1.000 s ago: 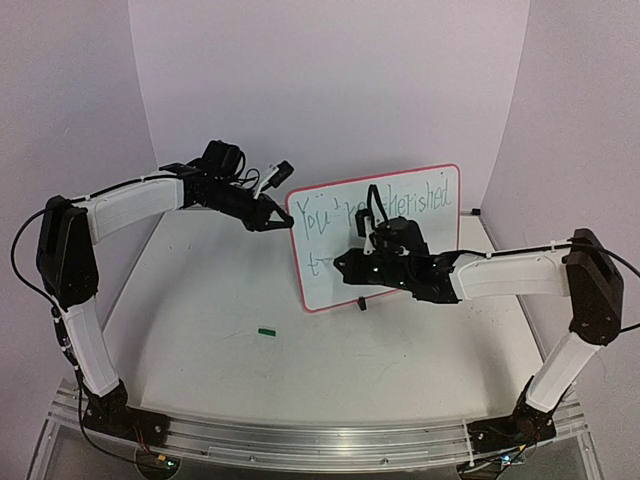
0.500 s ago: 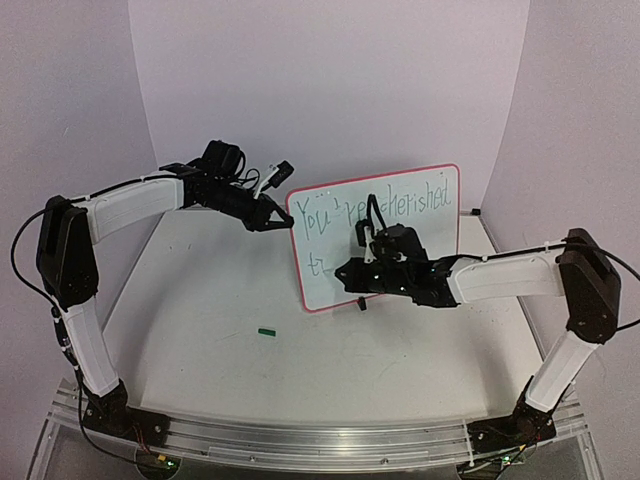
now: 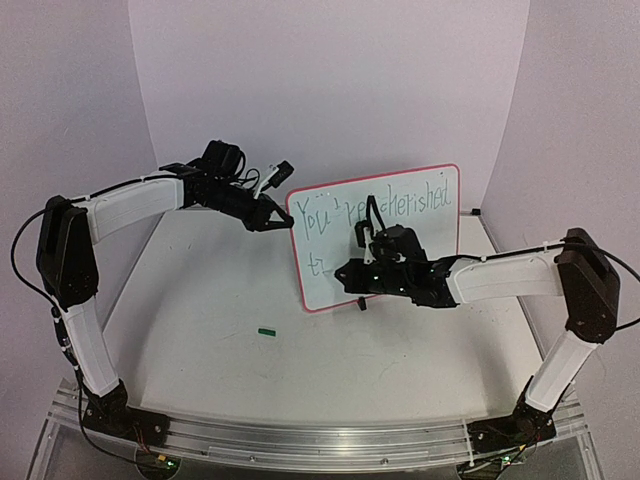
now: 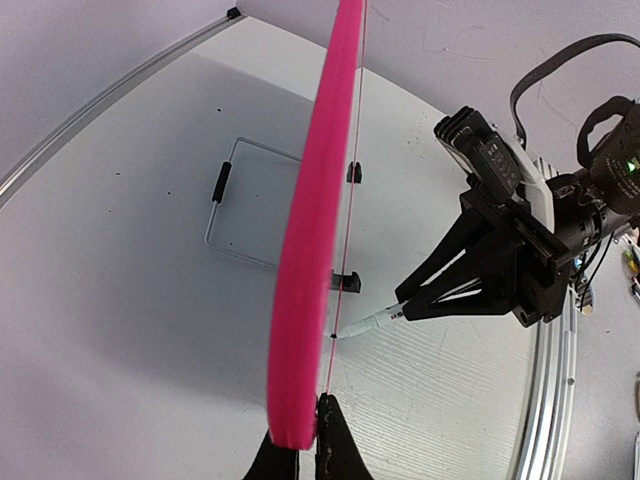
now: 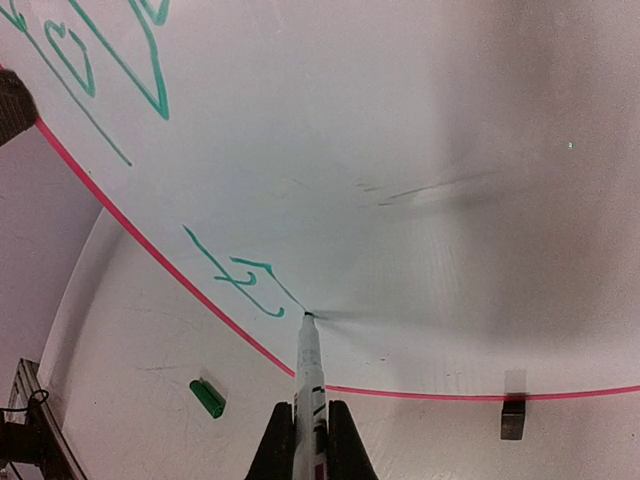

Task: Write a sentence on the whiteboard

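Observation:
The whiteboard (image 3: 440, 232) stands upright on the table, red-framed, slightly right of centre. My left gripper (image 3: 285, 222) is shut on its left edge; the left wrist view shows the jaws (image 4: 305, 455) pinching the red frame (image 4: 310, 250). My right gripper (image 3: 347, 268) is shut on a white marker (image 5: 308, 370), whose tip touches the board's lower left. The sentence's top line (image 3: 325, 215) reads "You're cherished", partly hidden by the right wrist. A green "tr" (image 5: 245, 280) begins the second line.
A green marker cap (image 3: 266, 331) lies on the table in front of the board's left end. A black clip foot (image 5: 513, 420) holds the bottom edge. A thin wire frame (image 4: 225, 200) lies on the table behind the board. Purple walls enclose the table.
The right gripper has dropped a little in front of the board and the green writing on the second line has grown by a stroke. The left arm and the board have not moved.

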Robot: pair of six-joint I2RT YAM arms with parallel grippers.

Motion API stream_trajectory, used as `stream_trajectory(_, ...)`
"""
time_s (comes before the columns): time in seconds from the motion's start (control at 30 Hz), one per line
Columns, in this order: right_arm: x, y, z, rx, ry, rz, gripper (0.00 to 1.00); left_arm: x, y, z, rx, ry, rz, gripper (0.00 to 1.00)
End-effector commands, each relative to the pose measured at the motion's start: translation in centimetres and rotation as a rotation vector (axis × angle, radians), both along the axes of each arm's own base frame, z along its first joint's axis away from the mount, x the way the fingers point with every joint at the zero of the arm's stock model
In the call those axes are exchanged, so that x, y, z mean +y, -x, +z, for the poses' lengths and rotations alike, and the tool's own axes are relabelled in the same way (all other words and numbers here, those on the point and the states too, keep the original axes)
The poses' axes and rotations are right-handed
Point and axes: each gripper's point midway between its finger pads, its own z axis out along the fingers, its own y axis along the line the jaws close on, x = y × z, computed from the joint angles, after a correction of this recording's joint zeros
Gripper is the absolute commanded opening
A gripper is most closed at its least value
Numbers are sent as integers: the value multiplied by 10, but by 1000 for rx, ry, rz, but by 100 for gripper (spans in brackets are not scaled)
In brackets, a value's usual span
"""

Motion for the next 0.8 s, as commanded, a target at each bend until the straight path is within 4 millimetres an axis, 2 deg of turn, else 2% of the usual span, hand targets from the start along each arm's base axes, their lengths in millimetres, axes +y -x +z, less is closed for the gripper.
stream_trajectory(0.0,4,-12,45,-83,-79,-26,0,8,3,4,-28,-36,16,0)
stream_trajectory(0.47,-2,-13,62,-122,-110,-54,0,8,3,4,-26,-35,17,0)
stream_trajectory(0.77,-6,-11,54,-105,-104,-60,0,8,3,3,-25,-35,17,0)
